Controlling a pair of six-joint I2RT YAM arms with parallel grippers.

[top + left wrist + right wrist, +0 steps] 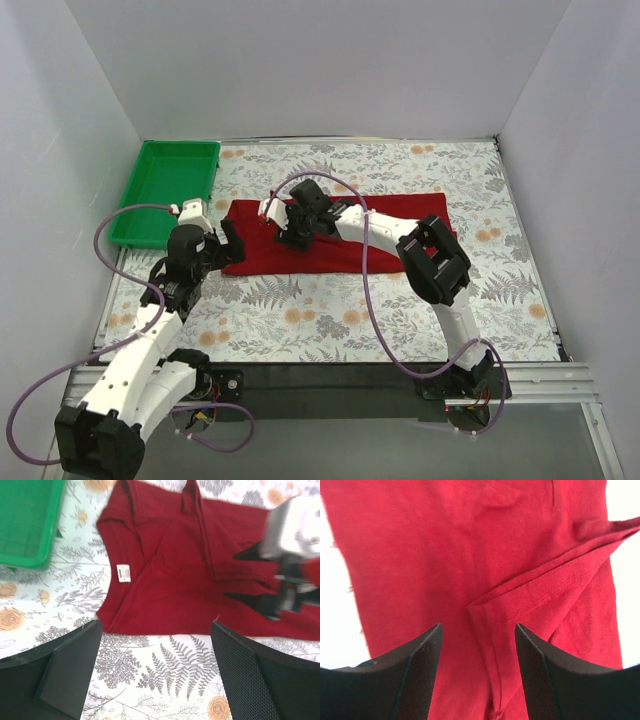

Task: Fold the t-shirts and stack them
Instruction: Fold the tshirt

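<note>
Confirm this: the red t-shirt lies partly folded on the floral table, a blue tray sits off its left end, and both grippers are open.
Wrong on one point: the tray is green, not blue; the top external view shows it. The t-shirt does lie partly folded on the table, and the left gripper and right gripper are open.

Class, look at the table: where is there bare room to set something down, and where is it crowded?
Free: the strip between t-shirt and back wall; the patch from t-shirt to the table's right edge; the near strip between left arm and right arm; the tray's floor. Crowded: the t-shirt's left half, where both arms reach.
</note>
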